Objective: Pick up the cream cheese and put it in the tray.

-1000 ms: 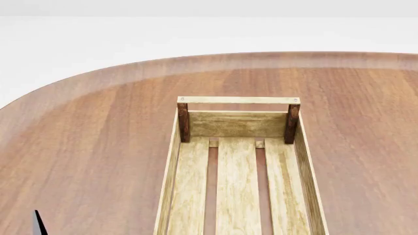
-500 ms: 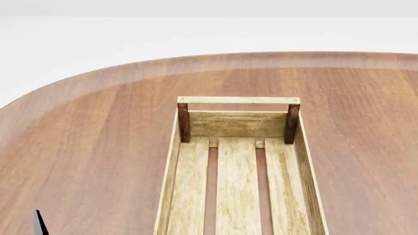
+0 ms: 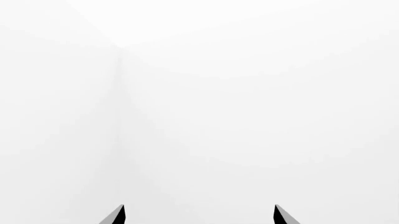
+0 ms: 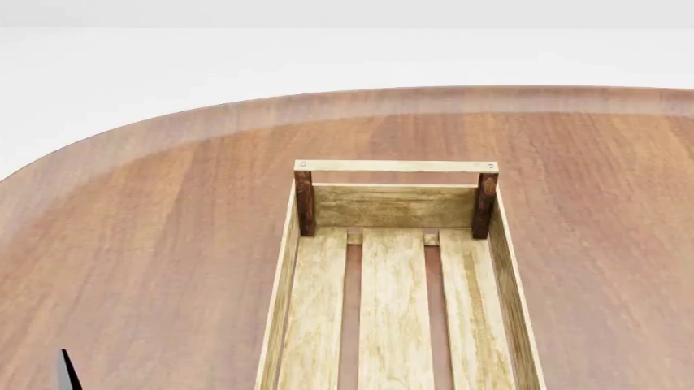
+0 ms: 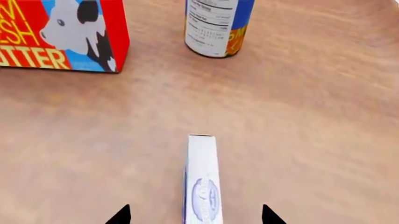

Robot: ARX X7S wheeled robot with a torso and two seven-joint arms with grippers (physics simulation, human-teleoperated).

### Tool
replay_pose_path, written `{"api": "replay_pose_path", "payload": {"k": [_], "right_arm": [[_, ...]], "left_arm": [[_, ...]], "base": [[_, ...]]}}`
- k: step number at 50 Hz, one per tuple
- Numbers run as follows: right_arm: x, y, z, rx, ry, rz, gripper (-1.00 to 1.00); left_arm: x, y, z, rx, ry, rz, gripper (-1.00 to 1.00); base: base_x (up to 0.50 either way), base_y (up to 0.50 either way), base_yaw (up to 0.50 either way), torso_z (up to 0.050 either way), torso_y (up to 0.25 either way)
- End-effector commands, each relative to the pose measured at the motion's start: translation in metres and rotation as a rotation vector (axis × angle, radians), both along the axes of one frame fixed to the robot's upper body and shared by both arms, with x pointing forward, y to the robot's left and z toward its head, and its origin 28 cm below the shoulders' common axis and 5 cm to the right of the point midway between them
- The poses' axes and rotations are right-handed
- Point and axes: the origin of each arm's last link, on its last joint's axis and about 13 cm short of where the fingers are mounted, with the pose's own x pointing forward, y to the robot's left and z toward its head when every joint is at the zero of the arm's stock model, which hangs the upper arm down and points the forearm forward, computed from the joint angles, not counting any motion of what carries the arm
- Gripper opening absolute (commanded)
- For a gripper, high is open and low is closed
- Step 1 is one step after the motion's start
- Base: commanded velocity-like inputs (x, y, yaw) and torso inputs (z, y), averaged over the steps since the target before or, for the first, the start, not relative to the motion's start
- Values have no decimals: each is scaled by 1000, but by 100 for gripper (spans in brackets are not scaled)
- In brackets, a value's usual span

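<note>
Both right fingers [image 5: 121, 215] stand apart flanking the cream cheese [image 5: 202, 182], its long axis pointing away from them.

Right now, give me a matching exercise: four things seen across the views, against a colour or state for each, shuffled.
Things:
1. cream cheese
2. butter box
3. can
4. tray

States:
A. light wooden slats, nothing in it where visible
B. red-orange, with a cow picture
C. blue and orange, upright
D. white, on edge between the right gripper fingertips

Pairs: 1-D, 2-B, 3-C, 4-A
</note>
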Motion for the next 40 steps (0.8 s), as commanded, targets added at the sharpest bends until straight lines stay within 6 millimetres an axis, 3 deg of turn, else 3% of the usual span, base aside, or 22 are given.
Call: {"api": "replay_pose_path", "payload": {"k": [1,2,3,18,40], "right_arm": [[3,0,-8,15,17,10,100],[3,0,-9,15,19,8,100],[3,0,-9,16,15,9,-100],[5,4,-1,-7,-30,40,-100],[-7,23,54,-168,-182,133,-100]], "left_arm": [[0,0,0,2,1,0,100],[0,0,0,2,1,0,100],[0,0,0,2,1,0,100],[0,0,0,3,2,2,100],[0,1,-1,-2,-1,7,100]], "base": [[0,0,0,0,0],[0,0,0,0,0],[0,0,0,0,0],[1,-1,0,0,0],[0,0,0,0,0]]}}
